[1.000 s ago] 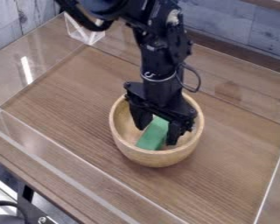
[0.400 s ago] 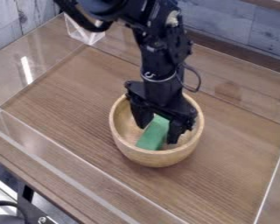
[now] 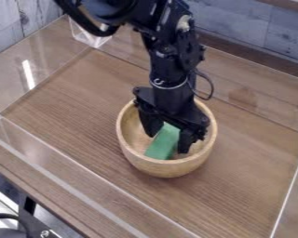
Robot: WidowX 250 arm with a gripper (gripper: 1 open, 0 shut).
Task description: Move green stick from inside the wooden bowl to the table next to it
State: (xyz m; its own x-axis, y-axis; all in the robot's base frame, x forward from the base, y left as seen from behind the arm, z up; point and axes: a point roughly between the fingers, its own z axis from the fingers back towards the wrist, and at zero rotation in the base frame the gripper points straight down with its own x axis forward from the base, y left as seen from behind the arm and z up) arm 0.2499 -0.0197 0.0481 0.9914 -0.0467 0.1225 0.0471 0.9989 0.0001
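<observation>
Surface: dark brown wood-grain desk (image 3: pixel 77 102), clear acrylic walls (image 3: pixel 40 56) round the edges, grey plank wall behind.
Bowl: wooden bowl (image 3: pixel 130 146), round, light tan, thick-walled, sits on desk right of centre, toward the front.
Stick: green stick (image 3: pixel 163 144) inside the bowl, leaning, lower end on bowl floor near the front wall, upper end tilted up toward the pincer. Not on the desk yet.
Arm: black robot arm (image 3: pixel 164 51) comes in from top left, bends down over the bowl, wrist pointing approx straight down.
Pincer: pincer (image 3: pixel 168 128) down inside the bowl, jaws only about a stick's width apart, one black finger (image 3: pixel 148 122) left of the stick's upper end, other finger on the right. Stick's top sits between them; can't tell if either finger touches it. No squeeze visible, stick rests on the bowl.
Desk beside bowl: bare wood w/ reflections from the acrylic.
</observation>
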